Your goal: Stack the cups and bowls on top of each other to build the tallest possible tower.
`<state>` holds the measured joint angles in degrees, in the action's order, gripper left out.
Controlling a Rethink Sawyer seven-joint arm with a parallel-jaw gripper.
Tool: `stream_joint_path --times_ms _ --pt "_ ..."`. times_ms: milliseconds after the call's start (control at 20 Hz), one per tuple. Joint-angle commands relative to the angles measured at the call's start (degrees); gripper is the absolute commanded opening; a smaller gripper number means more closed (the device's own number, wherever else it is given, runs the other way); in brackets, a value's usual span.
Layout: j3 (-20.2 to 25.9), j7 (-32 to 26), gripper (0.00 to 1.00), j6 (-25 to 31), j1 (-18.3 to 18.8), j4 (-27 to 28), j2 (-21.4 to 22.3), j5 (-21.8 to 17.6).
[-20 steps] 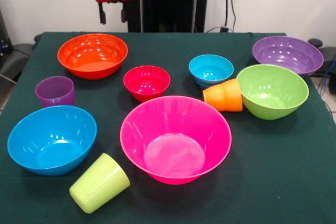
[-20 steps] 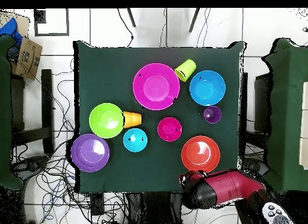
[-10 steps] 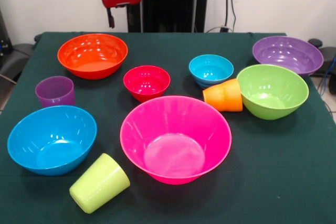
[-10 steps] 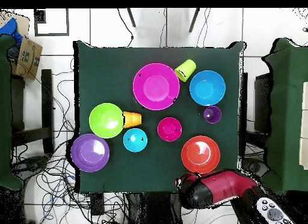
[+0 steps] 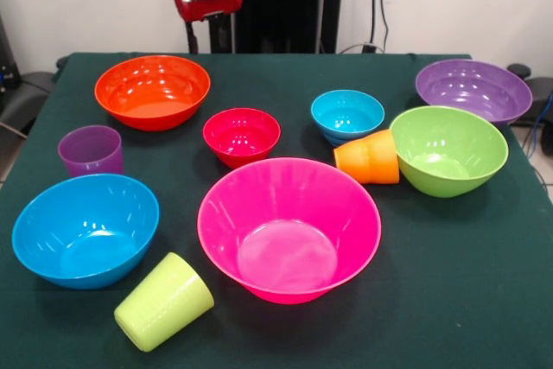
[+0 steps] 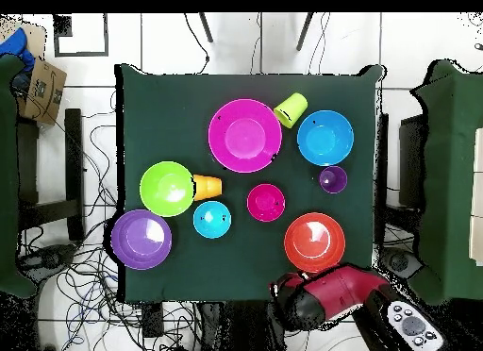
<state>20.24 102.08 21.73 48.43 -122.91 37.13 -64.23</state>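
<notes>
Five large bowls sit apart on the green table: pink (image 5: 289, 229), orange (image 5: 152, 91), blue (image 5: 85, 229), lime (image 5: 448, 150) and purple (image 5: 473, 91). Between them are the small red bowl (image 5: 241, 136) and the small light blue bowl (image 5: 347, 116). The purple cup (image 5: 90, 150) stands upright. The lime cup (image 5: 162, 302) and the orange cup (image 5: 368, 158) lie on their sides. Nothing is stacked, so no tower shows. My gripper (image 5: 209, 38) hangs open and empty over the far table edge, behind the orange bowl. In the overhead view the arm (image 6: 325, 300) covers it.
The orange cup leans against the lime bowl and nearly touches the light blue bowl. The table (image 6: 160, 102) has bare cloth at its corners. Cables and chairs surround it on the floor.
My gripper has slid along the far edge, rightward in the front view, from beside the orange bowl toward the table's middle. No bowl or cup has moved.
</notes>
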Motion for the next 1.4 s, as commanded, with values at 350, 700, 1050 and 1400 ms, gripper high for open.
stream_joint_path --times_ms 350,700,1050,1400 --pt "-9.5 11.3 1.00 -8.2 -15.7 5.4 5.5 -11.6" --pt "-11.6 8.9 1.00 -10.2 -16.2 5.9 5.4 -9.3" --pt "-13.6 8.7 1.00 -11.9 -18.1 7.7 3.4 -9.1" --pt "-15.0 7.7 1.00 -13.2 -18.5 8.3 2.5 -8.1"
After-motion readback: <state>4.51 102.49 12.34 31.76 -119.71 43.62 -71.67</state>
